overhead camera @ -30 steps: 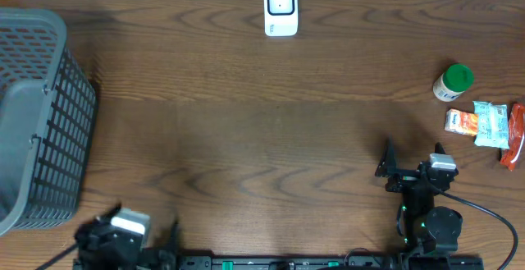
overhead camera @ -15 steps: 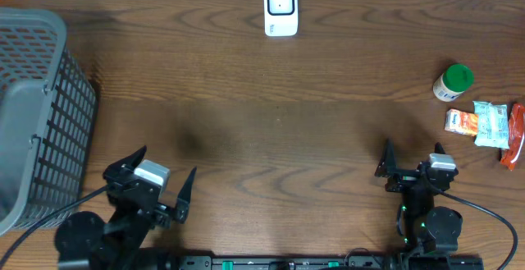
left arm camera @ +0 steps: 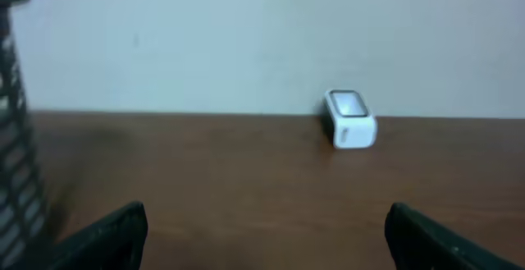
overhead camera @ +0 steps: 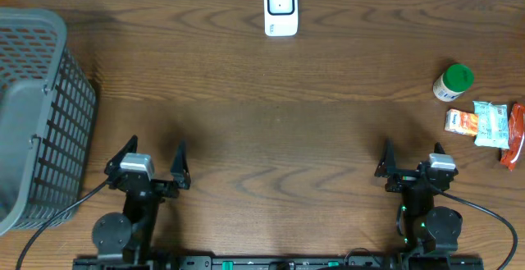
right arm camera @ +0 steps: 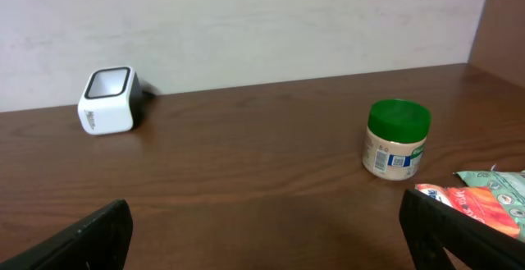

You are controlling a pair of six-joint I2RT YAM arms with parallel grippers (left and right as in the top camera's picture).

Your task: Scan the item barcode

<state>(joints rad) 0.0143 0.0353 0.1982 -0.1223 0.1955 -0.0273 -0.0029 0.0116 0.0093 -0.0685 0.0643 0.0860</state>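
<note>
The white barcode scanner [overhead camera: 280,8] stands at the table's far edge, also seen as a small white box [left arm camera: 350,120] in the left wrist view and at the left [right arm camera: 107,100] in the right wrist view. Items lie at the far right: a green-lidded white jar [overhead camera: 453,82] [right arm camera: 396,138] and several snack packets [overhead camera: 490,125] [right arm camera: 480,199]. My left gripper [overhead camera: 148,160] is open near the front left, holding nothing. Near the front right, my right gripper [overhead camera: 412,157] is open and empty, short of the items.
A grey mesh basket [overhead camera: 37,114] stands at the left edge, its wall visible at the left [left arm camera: 16,180] of the left wrist view. A light wall runs behind the table.
The left arm has come up from the front edge and swung round, so its gripper now faces the far side. The right arm has not moved.
</note>
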